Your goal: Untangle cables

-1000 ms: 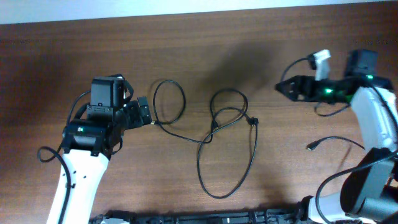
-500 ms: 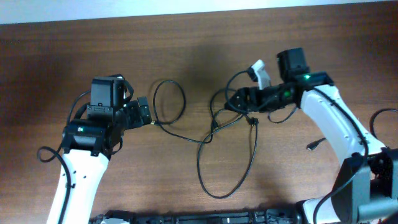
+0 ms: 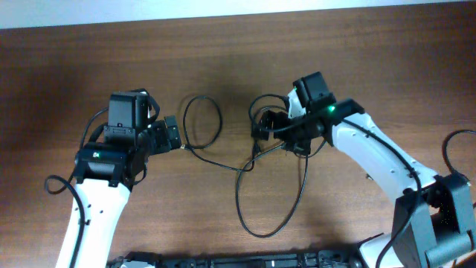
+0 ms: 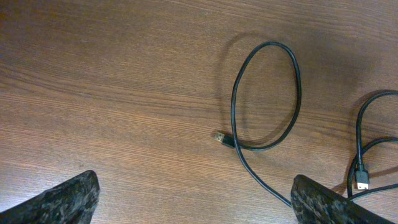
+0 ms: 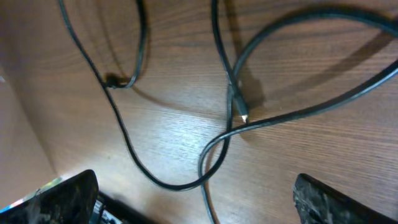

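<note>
Plainly the cables [image 3: 239, 170] are lying in the middle of the counter [image 3: 82, 67] as thin black cords, looping over one another. One strand is curling into a small open loop [image 4: 234, 99] on the left and ending in a small plug [image 4: 219, 136] that is resting free on the wood. The others are crossing near the centre and trailing into a long loop toward the robot's side. They are looking light, limp and smooth-jacketed, so I am judging that they will be dragging and sliding across the wood rather than keeping any shape. A pull on one strand may be tightening the crossing [image 5: 231, 129] instead of freeing it. The plug ends are looking like the better places to take hold, being thicker and stiffer than the cord. The silvery-tipped plug [image 5: 239, 109] lying right at that crossing is seeming the handiest one. The right fingers [image 5: 62, 199] are standing wide apart over that same crossing, clamping nothing. The left fingers [image 4: 68, 199] are likewise standing wide apart above bare wood close to the free plug, holding nothing. No brand, label or writing is showing legibly on the cords or the plugs.
</note>
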{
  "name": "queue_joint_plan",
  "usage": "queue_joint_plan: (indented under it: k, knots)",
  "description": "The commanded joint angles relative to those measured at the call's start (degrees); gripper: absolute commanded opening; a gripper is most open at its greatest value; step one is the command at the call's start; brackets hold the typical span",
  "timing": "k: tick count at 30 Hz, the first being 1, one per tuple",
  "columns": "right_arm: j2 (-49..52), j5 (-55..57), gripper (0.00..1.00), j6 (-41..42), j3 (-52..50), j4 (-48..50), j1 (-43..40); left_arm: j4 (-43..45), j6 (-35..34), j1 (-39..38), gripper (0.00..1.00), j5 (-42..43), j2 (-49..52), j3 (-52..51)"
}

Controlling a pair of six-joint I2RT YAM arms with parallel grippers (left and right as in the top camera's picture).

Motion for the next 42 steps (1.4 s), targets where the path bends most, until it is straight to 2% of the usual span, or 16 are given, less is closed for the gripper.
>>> queue_joint_plan:
  k: [1,9,14,19,24,26,27,28,31,35,42]
  knots:
    - [0.33,2.62,0.96,2.43,-3.76,3.28,0.59,0.13,0.87,0.28,0.99,0.39,-0.28,0.79]
    - [0.42,2.97,0.92,2.69,-13.29,16.15,0.59,0.13,0.87,0.28,0.99,0.39,-0.28,0.79]
    - [1.46,2.97,0.85,7.69,-19.15,24.83,0.59,0.13,0.87,0.26,0.99,0.39,-0.28,0.79]
    - [2.03,6.45,0.85,8.04,-20.24,26.97,0.59,0.11,0.87,0.24,0.99,0.39,-0.28,0.79]
    - [6.91,9.57,0.84,9.68,-20.24,32.04,0.59,0.13,0.87,0.24,0.99,0.39,-0.28,0.79]
    - [10.4,9.57,0.78,11.58,-20.24,35.6,0.59,0.13,0.87,0.24,0.99,0.39,-0.28,0.79]
    - [12.07,9.27,0.71,11.69,-20.24,37.03,0.59,0.13,0.87,0.24,0.99,0.39,-0.28,0.79]
    - [13.6,8.94,0.6,11.72,-20.24,37.92,0.59,0.13,0.87,0.24,0.99,0.39,-0.28,0.79]
    - [15.96,8.92,0.39,11.69,-20.24,38.03,0.59,0.13,0.87,0.24,0.99,0.39,-0.28,0.79]
    - [16.04,7.89,0.04,11.65,-20.22,37.83,0.57,0.13,0.87,0.24,0.99,0.39,-0.28,0.79]
    - [14.38,4.42,0.04,7.5,-20.22,36.41,0.48,0.13,0.87,0.24,0.99,0.39,-0.28,0.79]
